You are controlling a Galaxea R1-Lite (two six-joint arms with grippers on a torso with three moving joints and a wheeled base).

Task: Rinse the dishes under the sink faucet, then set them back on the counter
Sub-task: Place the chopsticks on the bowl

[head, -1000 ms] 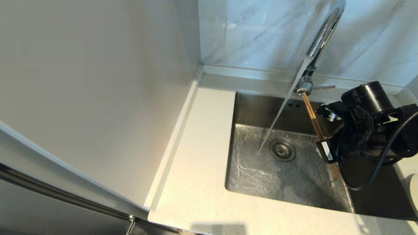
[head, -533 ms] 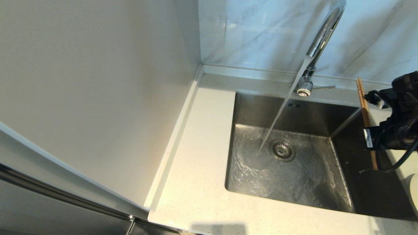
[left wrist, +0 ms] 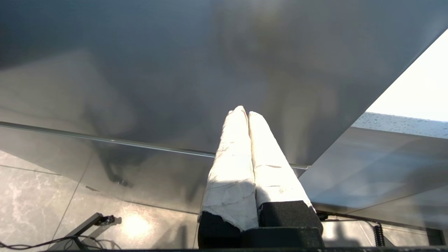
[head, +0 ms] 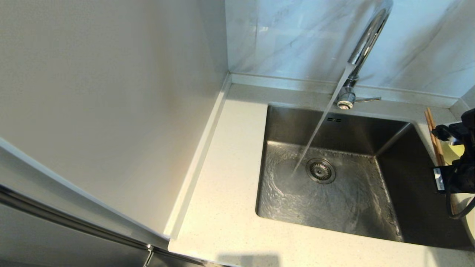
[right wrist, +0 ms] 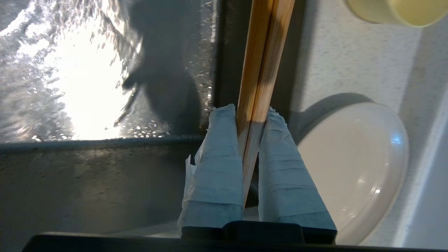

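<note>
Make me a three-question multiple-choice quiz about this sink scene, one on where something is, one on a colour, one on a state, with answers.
1. Where is the right gripper?
A. over the drain
B. at the sink's right edge
C. by the left wall

2. What colour is the bowl?
A. red
B. pale yellow
C. black

3. What state is the faucet in?
A. running
B. off
C. dripping only

Answers: 1 B, the head view shows it beside the sink's right rim, holding the chopsticks. 2 B, the bowl on the counter near the plate is pale yellow. 3 A, a steady stream falls beside the drain.
</note>
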